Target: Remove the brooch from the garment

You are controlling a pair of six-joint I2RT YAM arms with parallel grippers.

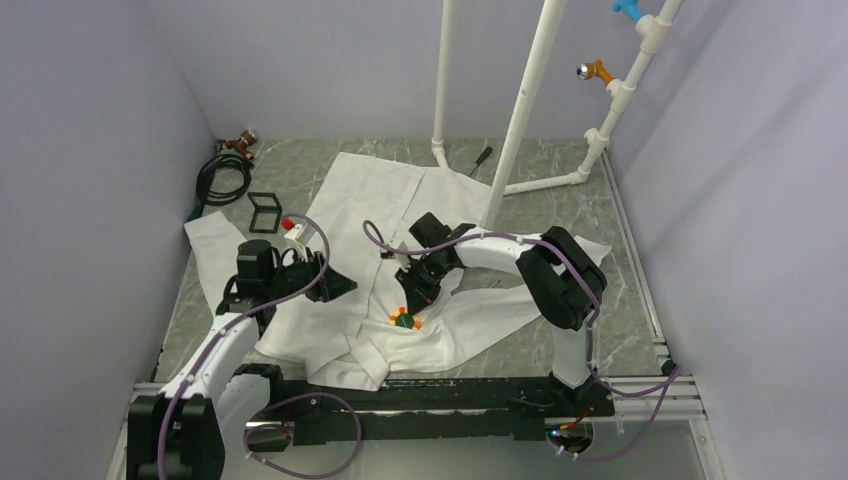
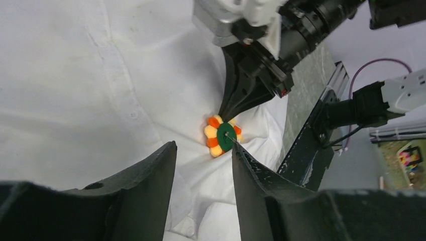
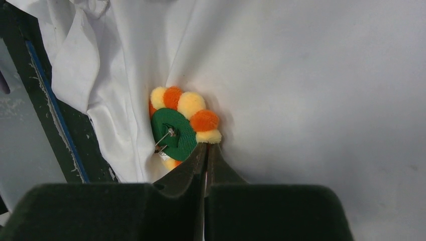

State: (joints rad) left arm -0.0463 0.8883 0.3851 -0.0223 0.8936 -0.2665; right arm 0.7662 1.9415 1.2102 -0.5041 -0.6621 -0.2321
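Two grippers flank a brooch (image 3: pixel 176 131) on a white shirt (image 1: pixel 370 195), near the middle of the table's (image 1: pixel 630 230) near edge. The right gripper (image 3: pixel 206 150) has its fingers pressed together, tips at the brooch's rim; whether they nip it cannot be told. The left gripper (image 2: pixel 203 155) hangs spread just beside it. The brooch looks light and squashy, and the thin cloth is likely to lift with it, so the firmer green disc seems the better hold. Both wrist views show the metal pin (image 3: pixel 165 136); only the overhead view shows the whole shirt.
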